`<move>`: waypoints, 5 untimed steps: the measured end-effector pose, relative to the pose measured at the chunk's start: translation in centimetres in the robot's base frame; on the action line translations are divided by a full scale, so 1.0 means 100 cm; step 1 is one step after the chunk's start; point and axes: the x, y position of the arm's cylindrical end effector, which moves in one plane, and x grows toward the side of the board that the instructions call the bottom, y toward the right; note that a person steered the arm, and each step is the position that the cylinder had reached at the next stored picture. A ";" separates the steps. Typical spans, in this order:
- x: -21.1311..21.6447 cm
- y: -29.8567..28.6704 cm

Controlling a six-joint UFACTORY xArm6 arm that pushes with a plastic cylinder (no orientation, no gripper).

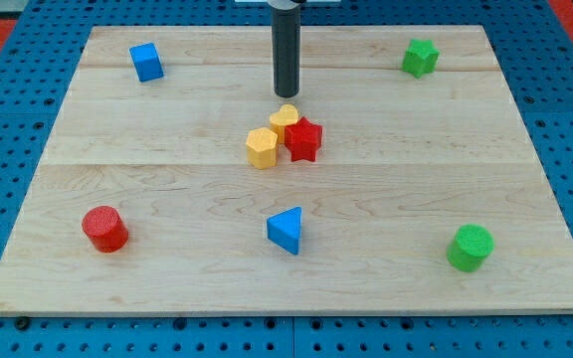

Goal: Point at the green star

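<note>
My tip is a plain rod end with no jaws, so nothing opens, closes or grips; it stands on the wooden board near the view's top, about the middle. The green star lies well apart from my tip, to the view's right and a little toward the view's top. Just below my tip is a small cluster: a yellow heart, touching a red star and a yellow hexagon. My tip is near the heart, but I cannot tell if it touches it.

Further from my tip lie a blue cube at the view's left, a red cylinder, a blue triangle and a green cylinder toward the view's bottom.
</note>
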 end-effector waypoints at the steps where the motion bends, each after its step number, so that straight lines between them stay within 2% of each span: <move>1: 0.000 0.003; 5: 0.011 0.140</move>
